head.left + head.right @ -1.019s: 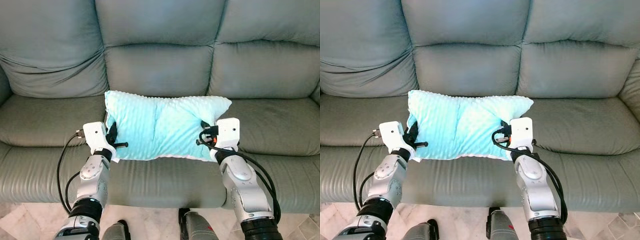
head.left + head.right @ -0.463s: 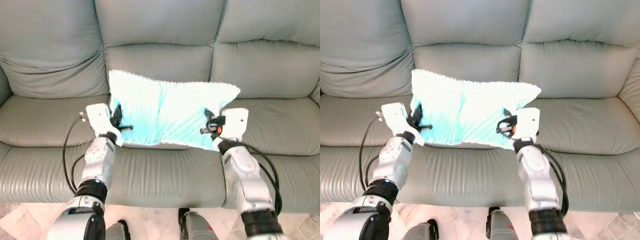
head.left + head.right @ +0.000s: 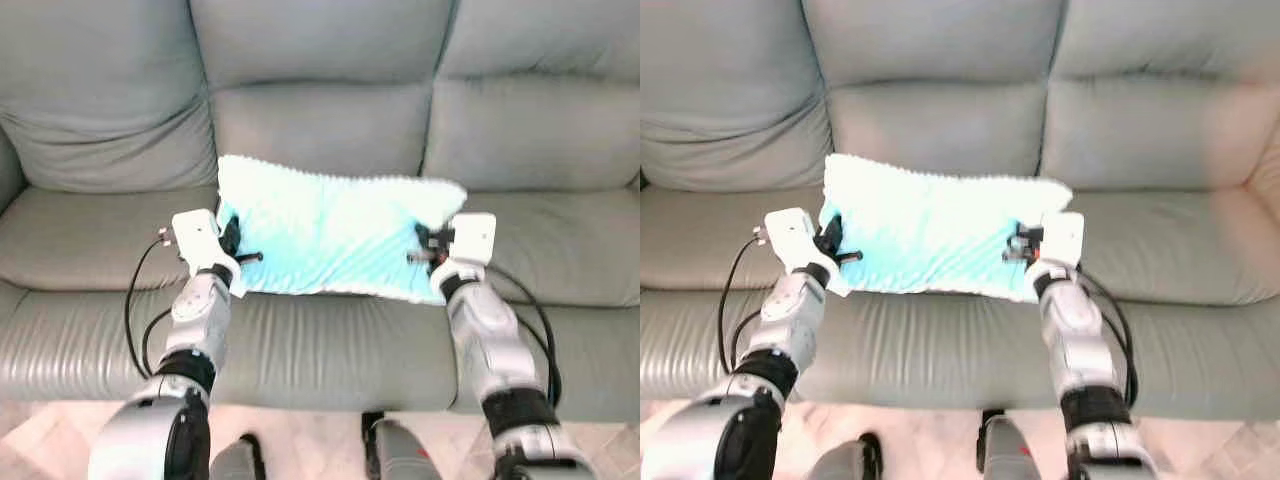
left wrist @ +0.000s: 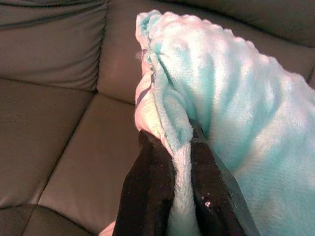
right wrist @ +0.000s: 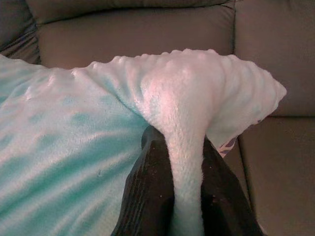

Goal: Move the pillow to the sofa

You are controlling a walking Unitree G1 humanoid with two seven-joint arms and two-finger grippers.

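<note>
Wrist views: both grippers [image 4: 179, 162] [image 5: 174, 147] pinching pillow [image 3: 335, 235].

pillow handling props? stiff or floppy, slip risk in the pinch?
The pillow looks soft and floppy: in both wrist views its plush bunches into a ridge between the black fingers. Probably light, since the left gripper and right gripper carry it by edge pinches alone. Slip seems unlikely; the nubby fabric folds deep between them.

The right end effector [image 5: 187, 196] has its two black fingers [image 5: 147, 196] pinched on a bunched fold of the fluffy aqua pillow [image 5: 74, 128], with the grey leather sofa [image 5: 147, 29] close behind it.
</note>
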